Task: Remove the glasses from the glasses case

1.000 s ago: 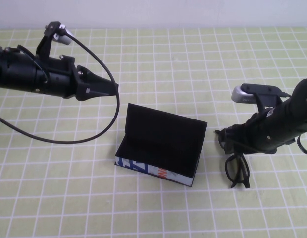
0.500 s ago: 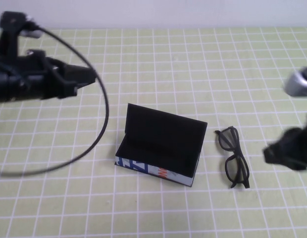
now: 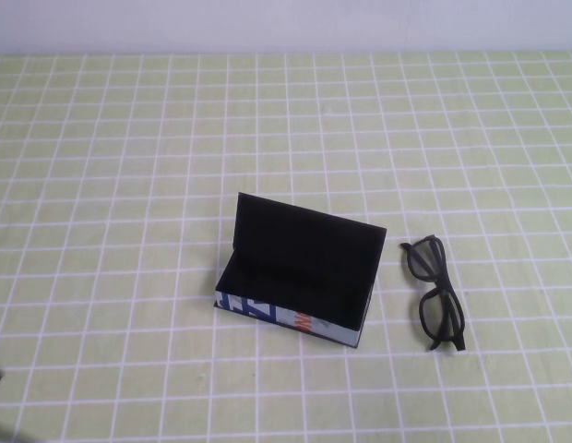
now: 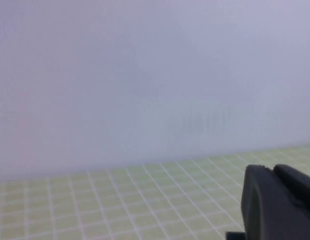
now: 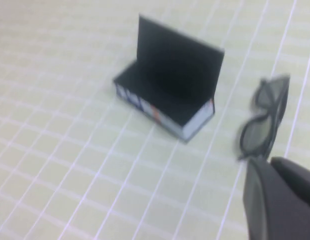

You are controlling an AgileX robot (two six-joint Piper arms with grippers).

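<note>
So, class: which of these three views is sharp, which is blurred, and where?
High view: sharp, evenly lit; glasses beside the open glasses case. Right wrist view: soft throughout, right gripper a dark blur. Left wrist view: hazy wall, left gripper blurred at the edge.

nothing is reading as legible text anywhere: the white side strip of the glasses case (image 3: pixel 288 317) is showing only blue and red print too small to make out, and no word, brand or number is coming through.
</note>
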